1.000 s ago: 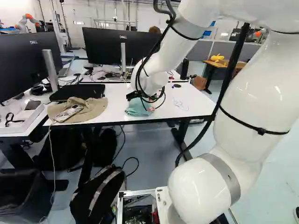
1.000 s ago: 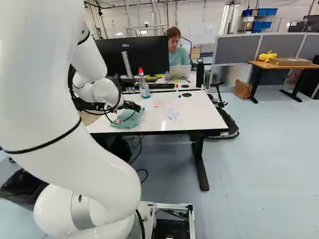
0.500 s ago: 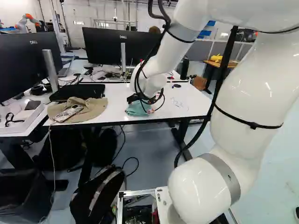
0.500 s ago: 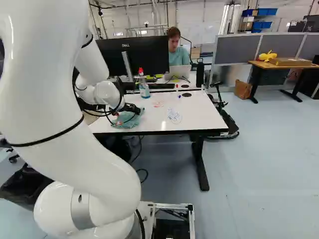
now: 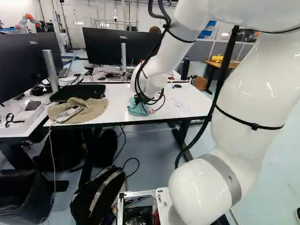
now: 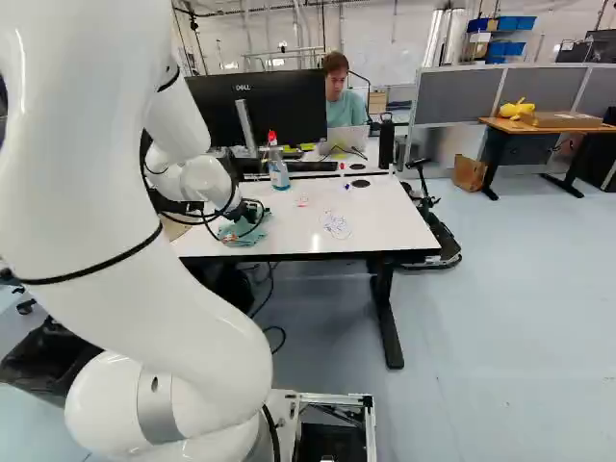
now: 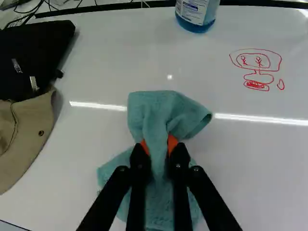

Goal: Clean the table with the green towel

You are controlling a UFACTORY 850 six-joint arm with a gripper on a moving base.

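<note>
Softly bunched, the towel [image 7: 163,113] is pinched in the gripper [image 5: 137,100]. Ahead stands a bottle [image 7: 196,14], seemingly plastic; a floppy hat [image 7: 24,144] lies on the glossy table [image 7: 96,72].

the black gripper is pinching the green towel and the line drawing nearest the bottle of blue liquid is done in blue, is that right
No, the line drawing nearest the clear plastic bottle of blue liquid is red, as the wrist view shows. The rest holds: the black two-fingered gripper is pinching the green cloth towel.
</note>
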